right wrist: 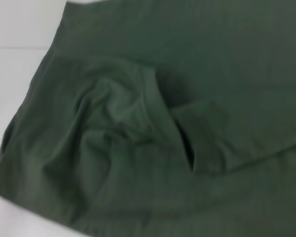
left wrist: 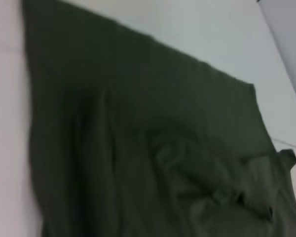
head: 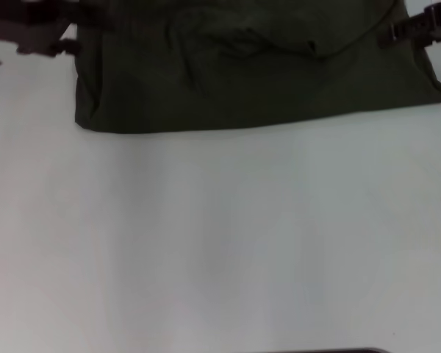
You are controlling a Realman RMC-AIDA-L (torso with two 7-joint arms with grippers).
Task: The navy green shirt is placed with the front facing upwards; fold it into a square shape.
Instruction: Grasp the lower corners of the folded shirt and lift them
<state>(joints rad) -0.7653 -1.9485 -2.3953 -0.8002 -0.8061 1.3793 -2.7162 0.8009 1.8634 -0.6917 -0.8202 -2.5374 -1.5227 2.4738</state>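
The navy green shirt (head: 257, 81) lies on the white table (head: 220, 243) at the far edge of the head view, its lower hem straight and nearest me. Cloth is bunched and wrinkled near the top middle. No lettering or neck label shows. My left gripper (head: 48, 45) is at the shirt's upper left edge. My right gripper (head: 411, 29) is at its upper right edge. The left wrist view shows the shirt (left wrist: 138, 148) spread with a folded sleeve at one corner. The right wrist view shows rumpled folds of the shirt (right wrist: 138, 128).
White table surface lies bare in front of the shirt's hem. A dark edge (head: 323, 351) shows at the bottom of the head view.
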